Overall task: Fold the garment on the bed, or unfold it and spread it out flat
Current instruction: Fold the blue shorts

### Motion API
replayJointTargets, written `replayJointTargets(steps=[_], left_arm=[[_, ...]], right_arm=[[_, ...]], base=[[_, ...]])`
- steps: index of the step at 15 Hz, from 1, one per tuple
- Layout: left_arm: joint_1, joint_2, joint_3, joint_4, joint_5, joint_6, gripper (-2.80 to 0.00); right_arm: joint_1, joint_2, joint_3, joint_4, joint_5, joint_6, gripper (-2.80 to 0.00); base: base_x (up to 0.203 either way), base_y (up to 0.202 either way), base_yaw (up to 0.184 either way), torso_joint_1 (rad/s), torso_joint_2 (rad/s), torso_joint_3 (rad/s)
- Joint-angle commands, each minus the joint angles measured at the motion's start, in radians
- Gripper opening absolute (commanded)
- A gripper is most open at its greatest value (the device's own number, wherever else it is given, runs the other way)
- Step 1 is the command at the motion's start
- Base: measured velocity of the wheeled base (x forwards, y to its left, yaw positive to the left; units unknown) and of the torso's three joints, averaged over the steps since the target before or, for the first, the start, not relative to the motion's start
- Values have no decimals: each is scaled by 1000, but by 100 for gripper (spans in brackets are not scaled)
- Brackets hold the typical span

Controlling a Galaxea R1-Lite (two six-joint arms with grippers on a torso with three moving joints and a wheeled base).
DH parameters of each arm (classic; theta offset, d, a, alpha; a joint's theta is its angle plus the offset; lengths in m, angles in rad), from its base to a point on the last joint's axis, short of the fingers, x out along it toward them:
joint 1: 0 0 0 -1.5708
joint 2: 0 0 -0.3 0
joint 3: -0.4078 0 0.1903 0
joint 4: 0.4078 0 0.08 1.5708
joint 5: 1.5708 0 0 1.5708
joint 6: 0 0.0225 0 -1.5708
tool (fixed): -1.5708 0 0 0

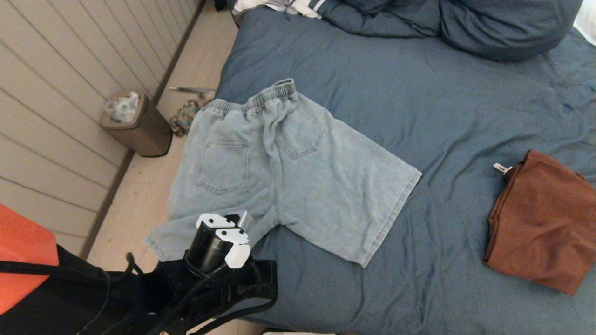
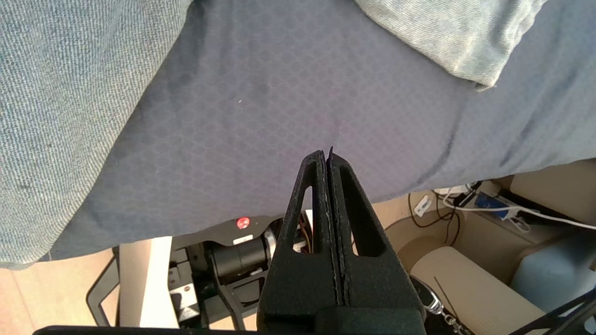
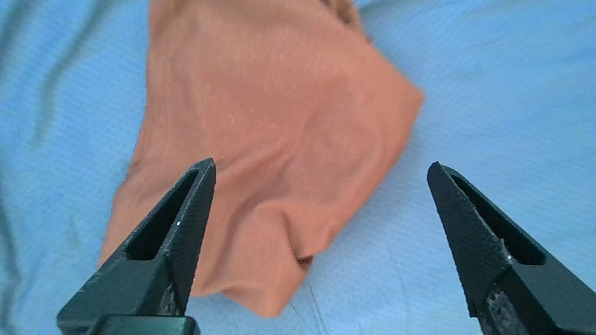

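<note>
Right claw point(image 3: 321, 163) hangs spread wide and empty above the folded rust-brown garment point(image 1: 542, 223) near the bed's point(image 1: 465, 107) right edge. Bare blue cover lies between that and the pale denim shorts point(image 1: 279, 172), spread flat, one leg overhanging the left edge. Left claw point(image 2: 328, 160) is pressed closed, empty, at the near edge.

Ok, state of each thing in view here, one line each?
denim shorts: spread flat, back up, one leg over the bed's edge
rust-brown garment: folded
bed: cover wrinkled
trash bin: upright, holding waste
left gripper: shut, empty
right gripper: open, above rust-brown garment
</note>
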Motion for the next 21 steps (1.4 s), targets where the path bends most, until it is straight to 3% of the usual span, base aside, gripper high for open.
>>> replayJointTargets(steps=[1, 3, 4, 8, 10, 13, 16, 19, 21], left_arm=[[-1, -6, -1, -5, 1, -4, -280], [-1, -8, -2, -6, 3, -4, -280], [0, -22, -3, -6, 4, -5, -280], [11, -50, -3, -5, 6, -7, -280], [16, -50, -5, -5, 6, -7, -280], [22, -59, -5, -3, 6, -4, -280], [26, -58, -6, 4, 6, -4, -280], [52, -58, -11, 5, 7, -2, -280], [87, -58, -18, 4, 4, -2, -280]], right_arm=[[-28, -28, 18, 22, 47, 12, 0], [36, -68, 32, 82, 49, 26, 0], [110, -89, 33, 125, 48, 50, -280], [575, -176, 0, 238, 29, 285, -280], [807, -186, -43, 256, -28, 397, -280], [1138, -144, -144, 269, -241, 480, -280], [1420, -24, -271, 271, -534, 502, -280], [1565, 131, -406, 270, -781, 484, -280], [1644, 147, -420, 266, -919, 407, -280]], base=[[0, 0, 0, 0, 0, 0], [0, 0, 0, 0, 0, 0], [0, 0, 0, 0, 0, 0], [0, 0, 0, 0, 0, 0], [0, 0, 0, 0, 0, 0], [0, 0, 0, 0, 0, 0], [0, 0, 0, 0, 0, 0], [0, 0, 0, 0, 0, 0], [0, 0, 0, 0, 0, 0]])
